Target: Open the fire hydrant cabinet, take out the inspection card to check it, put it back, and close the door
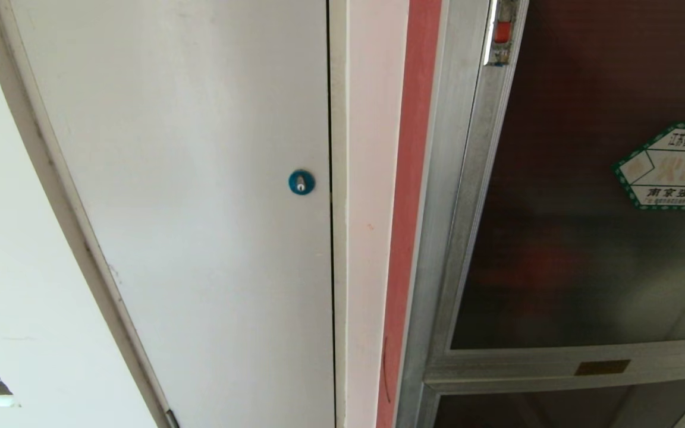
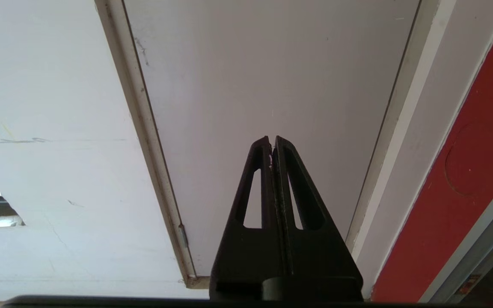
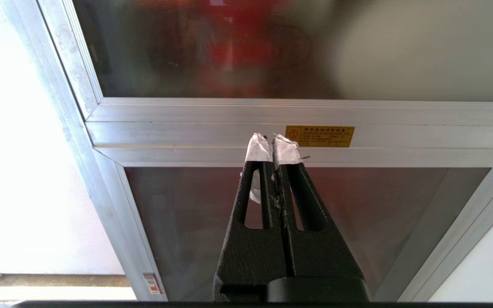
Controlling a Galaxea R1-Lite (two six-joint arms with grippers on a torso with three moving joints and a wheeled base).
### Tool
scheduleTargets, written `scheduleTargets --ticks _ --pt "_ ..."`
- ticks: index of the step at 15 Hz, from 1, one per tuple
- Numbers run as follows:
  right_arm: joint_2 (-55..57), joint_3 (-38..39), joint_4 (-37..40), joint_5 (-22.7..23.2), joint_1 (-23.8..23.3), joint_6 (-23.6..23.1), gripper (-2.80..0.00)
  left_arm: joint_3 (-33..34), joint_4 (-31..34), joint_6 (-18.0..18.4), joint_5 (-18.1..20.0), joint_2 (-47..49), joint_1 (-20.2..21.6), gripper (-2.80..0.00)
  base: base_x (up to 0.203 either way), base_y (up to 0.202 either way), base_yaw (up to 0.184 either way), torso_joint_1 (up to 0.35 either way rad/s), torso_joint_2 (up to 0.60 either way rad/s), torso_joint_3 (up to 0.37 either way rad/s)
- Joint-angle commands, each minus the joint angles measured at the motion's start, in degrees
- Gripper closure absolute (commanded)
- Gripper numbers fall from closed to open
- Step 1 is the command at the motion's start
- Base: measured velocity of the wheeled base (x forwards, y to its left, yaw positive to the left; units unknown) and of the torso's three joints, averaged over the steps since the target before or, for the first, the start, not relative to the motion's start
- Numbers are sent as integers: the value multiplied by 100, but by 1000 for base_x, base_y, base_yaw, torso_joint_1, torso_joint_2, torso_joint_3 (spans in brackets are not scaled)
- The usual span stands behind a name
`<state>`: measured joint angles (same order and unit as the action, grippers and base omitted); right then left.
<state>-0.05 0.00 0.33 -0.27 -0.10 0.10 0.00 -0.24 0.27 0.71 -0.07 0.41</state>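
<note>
**Cabinet shut, both grippers closed and empty**

One fire hydrant cabinet (image 1: 455,196) fills the right of the head view, its silver frame closed. One door (image 1: 562,196) of dark glass carries one green-edged sticker (image 1: 675,166), cut off at the picture's edge. One white panel (image 1: 200,196) with one blue lock (image 1: 301,182) stands to the cabinet's left.

The right gripper (image 3: 272,139) points at the silver crossbar between the door and a smaller glass pane (image 3: 212,222); its two white-taped fingertips are pressed together, holding nothing. One yellow label (image 3: 319,136) sits just beside them.

The left gripper (image 2: 271,139), fingers together and empty, faces the white panel.

Behind the glass only blurred red shapes show; the card cannot be made out. Neither arm appears in the head view.
</note>
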Motion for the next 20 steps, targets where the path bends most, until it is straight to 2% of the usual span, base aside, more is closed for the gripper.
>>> scheduleTargets --ticks 1,8,15,18,20 --pt "5 0 2 0 1 8 0 0 -2 0 0 7 2 0 0 0 0 0 0 0" --pt "5 0 -6 -122 1 245 0 0 -2 0 0 7 2 0 0 0 0 0 0 0" --pt "-4 -45 -5 -128 1 228 0 0 -2 0 0 7 2 0 0 0 0 0 0 0" --pt "6 -629 98 -132 1 185 0 0 -2 0 0 7 2 0 0 0 0 0 0 0" --pt "184 -1135 385 -99 1 -52 0 0 -2 0 0 7 2 0 0 0 0 0 0 0"
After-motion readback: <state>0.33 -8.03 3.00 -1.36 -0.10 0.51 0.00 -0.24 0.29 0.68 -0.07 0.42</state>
